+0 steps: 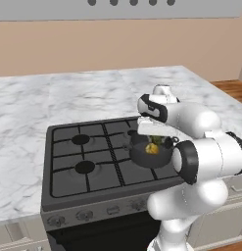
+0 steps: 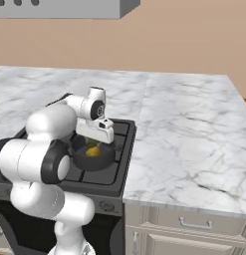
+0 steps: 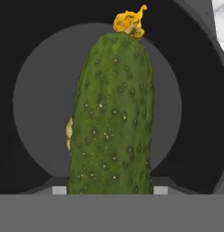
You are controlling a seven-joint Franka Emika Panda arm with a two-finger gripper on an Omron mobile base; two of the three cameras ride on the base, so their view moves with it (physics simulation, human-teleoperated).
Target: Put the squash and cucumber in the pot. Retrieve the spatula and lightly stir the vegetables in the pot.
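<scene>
From the hand camera I see the cucumber [image 3: 112, 118] standing lengthwise between the two finger tips, its bumpy green body running up the picture and ending in a withered yellow blossom. The tips sit against its flanks at the bottom, so my claw [image 3: 109, 190] is partly closed and clamped on the cucumber. Behind it lies the round grey floor of the pot [image 3: 36, 104], ringed by its dark wall, so the cucumber hangs directly over the pot's inside. A pale yellowish sliver peeks out at the cucumber's left edge; I cannot tell what it is.

From the left base camera, the claw [image 1: 157, 139] hovers low over the pot [image 1: 142, 158], which sits on the near right burner of the stove [image 1: 68, 181]. A yellow lump inside it looks like the squash [image 1: 152, 148], with green just beside it. The right base camera shows the same: the pot [image 2: 79, 160] with the squash [image 2: 93, 152] under the hand.

The stove is set into a white marble bench [image 1: 24, 108]. Behind it runs a tan wall [image 2: 184, 40], with a grey range hood [image 2: 64, 9] overhead and pale drawers [image 2: 194, 226] below the bench.
</scene>
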